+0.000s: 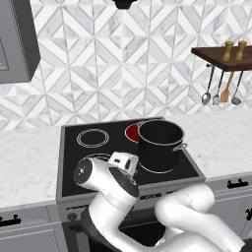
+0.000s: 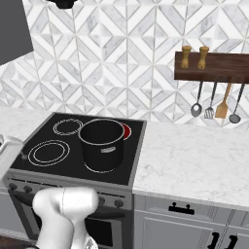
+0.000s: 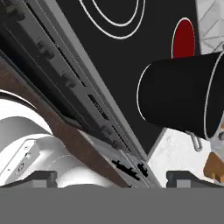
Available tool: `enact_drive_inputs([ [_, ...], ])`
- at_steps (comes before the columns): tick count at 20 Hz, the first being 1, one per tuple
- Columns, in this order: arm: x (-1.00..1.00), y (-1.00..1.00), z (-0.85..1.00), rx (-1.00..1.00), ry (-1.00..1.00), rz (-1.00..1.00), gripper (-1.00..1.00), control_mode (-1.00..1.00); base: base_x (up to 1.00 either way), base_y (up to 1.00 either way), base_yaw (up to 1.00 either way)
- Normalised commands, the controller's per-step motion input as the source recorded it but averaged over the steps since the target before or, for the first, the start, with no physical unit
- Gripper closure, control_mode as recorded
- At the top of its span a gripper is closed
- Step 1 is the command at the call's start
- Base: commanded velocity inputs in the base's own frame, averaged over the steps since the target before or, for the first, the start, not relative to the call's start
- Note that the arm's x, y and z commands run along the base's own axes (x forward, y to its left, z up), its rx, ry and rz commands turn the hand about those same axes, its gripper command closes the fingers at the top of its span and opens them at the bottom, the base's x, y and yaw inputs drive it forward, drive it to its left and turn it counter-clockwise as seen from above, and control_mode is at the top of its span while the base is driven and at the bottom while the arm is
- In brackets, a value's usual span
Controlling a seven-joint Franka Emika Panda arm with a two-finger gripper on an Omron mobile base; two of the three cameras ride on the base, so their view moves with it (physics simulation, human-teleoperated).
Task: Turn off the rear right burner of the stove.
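Observation:
The stove [image 1: 70, 147] is a black glass-top range with a grey front panel. Its rear right burner [image 1: 131, 132] glows red, half hidden behind a black pot [image 1: 160, 146]. It also glows behind the pot [image 2: 102, 143] in the right base view [image 2: 127, 130], and in the hand view [image 3: 183, 38] it lies beyond the pot [image 3: 179, 100]. My gripper [image 3: 113, 178] is open, its two fingertips wide apart with nothing between them. It hangs at the cooktop's front left edge, above the stove's panel, where small dark knobs [image 3: 70, 78] run in a row. My arm's wrist [image 1: 123, 162] covers the front left of the cooktop.
Marble counters [image 2: 194, 160] flank the stove, with grey drawers [image 2: 182, 219] below. A wooden shelf [image 2: 219, 73] on the right wall carries two shakers, with several utensils [image 2: 216, 104] hanging under it. A grey cabinet [image 1: 15, 39] hangs upper left. Two left burners [image 2: 47, 152] are unlit.

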Motion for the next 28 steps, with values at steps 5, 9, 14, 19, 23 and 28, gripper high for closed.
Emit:
enact_drive_inputs([
  [5,-0.09,0.11,-0.4,-0.33,-0.07,0.26,-1.0,-1.0,0.0,0.0,0.0],
  [9,0.0,0.47,-0.82,-0.63,0.17,0.27,-1.0,-1.0,0.0,0.0,0.0],
  [14,-0.22,0.51,-0.76,-0.61,0.09,0.25,-1.0,-1.0,0.0,0.0,0.0],
  [19,0.0,0.78,-0.74,-0.71,0.09,0.22,-1.0,-1.0,0.0,0.0,0.0],
  [23,0.38,0.43,-0.37,-0.41,0.13,0.05,-1.0,-1.0,0.0,0.0,0.0],
  [28,0.6,0.02,-0.27,-0.21,0.07,0.03,-1.0,-1.0,0.0,0.0,0.0],
])
